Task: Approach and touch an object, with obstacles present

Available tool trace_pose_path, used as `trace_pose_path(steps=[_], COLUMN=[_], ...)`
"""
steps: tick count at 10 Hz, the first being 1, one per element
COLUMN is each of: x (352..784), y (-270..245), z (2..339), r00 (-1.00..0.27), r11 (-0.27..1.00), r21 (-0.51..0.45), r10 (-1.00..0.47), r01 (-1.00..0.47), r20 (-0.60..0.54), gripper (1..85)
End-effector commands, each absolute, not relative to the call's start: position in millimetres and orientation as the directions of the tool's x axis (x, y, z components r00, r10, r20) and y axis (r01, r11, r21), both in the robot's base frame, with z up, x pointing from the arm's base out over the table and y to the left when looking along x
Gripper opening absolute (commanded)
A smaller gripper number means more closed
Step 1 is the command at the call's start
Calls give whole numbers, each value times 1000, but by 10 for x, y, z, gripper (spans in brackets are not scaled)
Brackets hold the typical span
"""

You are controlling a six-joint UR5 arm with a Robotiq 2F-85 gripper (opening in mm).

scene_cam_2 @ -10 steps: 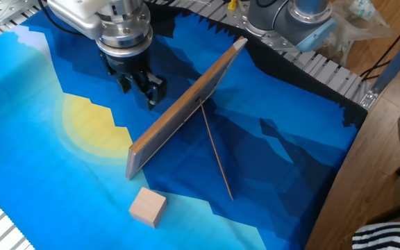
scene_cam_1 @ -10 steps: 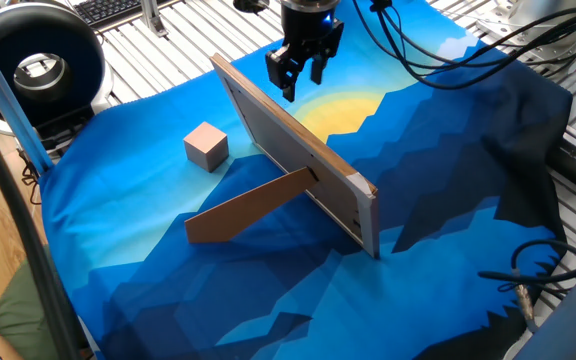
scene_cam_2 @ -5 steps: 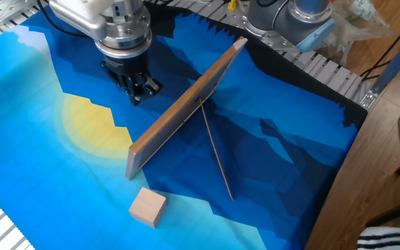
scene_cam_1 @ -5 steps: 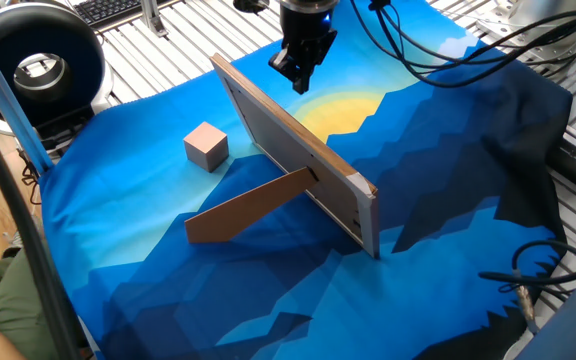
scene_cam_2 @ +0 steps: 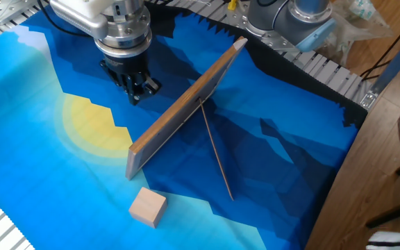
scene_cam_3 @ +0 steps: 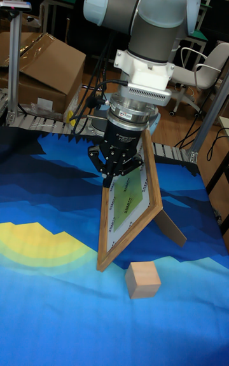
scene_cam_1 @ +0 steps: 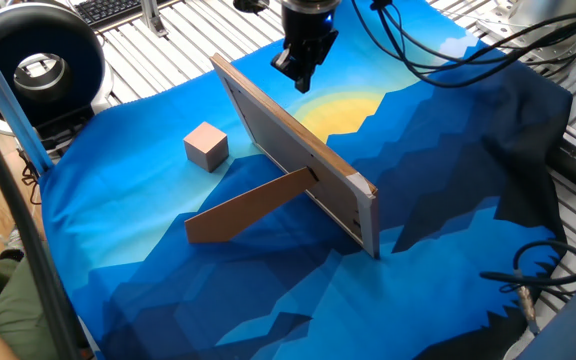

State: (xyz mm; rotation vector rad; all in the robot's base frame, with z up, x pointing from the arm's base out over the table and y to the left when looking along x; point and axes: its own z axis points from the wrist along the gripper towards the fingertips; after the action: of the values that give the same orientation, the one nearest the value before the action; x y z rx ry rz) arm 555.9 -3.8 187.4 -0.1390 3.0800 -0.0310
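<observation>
The arm (scene_cam_3: 143, 13) has fat grey joint housings, one with a blue cap, above a white ribbed flange. Below sits a black cylindrical wrist and the black gripper (scene_cam_3: 113, 174); black cables trail alongside.

Two fixed cameras are looking down steeply at the cloth (scene_cam_1: 168, 260) from the stand side of the board (scene_cam_1: 298, 150), both fairly close. The tall camera is sitting low, facing the arm head-on, nearest the cube (scene_cam_3: 142, 280). All three are sharing board and cube.
</observation>
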Motion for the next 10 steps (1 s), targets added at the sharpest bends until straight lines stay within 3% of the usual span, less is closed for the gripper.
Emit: trace_pose_path(steps=[1, 10], x=[5534, 5422], y=[-36, -84], z=[1859, 1856], r00=[-994, -996], r11=[996, 996], r21=[-12, -26], r10=[-92, -85], r01=[-91, -85], r20=[-55, -10], gripper=[10, 10])
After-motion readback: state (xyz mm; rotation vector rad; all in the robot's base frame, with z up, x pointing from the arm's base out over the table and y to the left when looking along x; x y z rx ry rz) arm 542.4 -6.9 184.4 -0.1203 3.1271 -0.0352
